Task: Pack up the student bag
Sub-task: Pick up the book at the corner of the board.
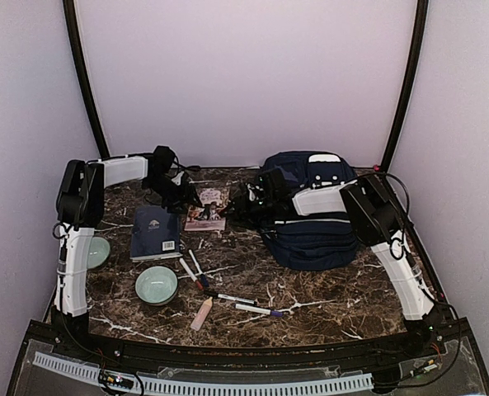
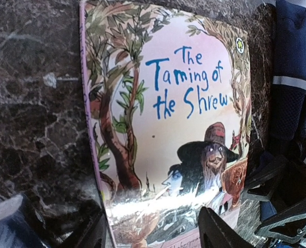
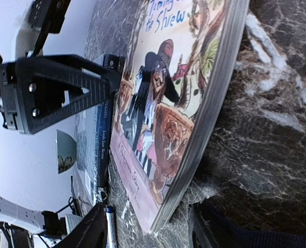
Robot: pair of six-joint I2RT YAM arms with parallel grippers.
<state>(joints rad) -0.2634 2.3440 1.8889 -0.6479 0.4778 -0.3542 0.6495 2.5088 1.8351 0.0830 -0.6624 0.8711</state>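
Student bag (image 1: 310, 238) lies at the right rear of the tabletop (image 1: 310, 289); its contents cannot be made out. Left claw (image 2: 155, 232) is spread above the picture book (image 2: 168, 129). Right claw (image 3: 145, 227) is spread about the book's corner. Pale green bowl (image 1: 156, 285) stands front left.

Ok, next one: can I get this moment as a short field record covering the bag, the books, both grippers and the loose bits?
bag: backpack, back right of the table
picture book: picture book lying cover up on the table, left of the backpack, not packed yet
left gripper: left gripper open, over the picture book's bottom edge
right gripper: right gripper open, fingers either side of a corner of the picture book
other book: navy book flat, nearer the left arm
dishes: bowl front left; second bowl beside the left arm
pens: pens loose, front centre
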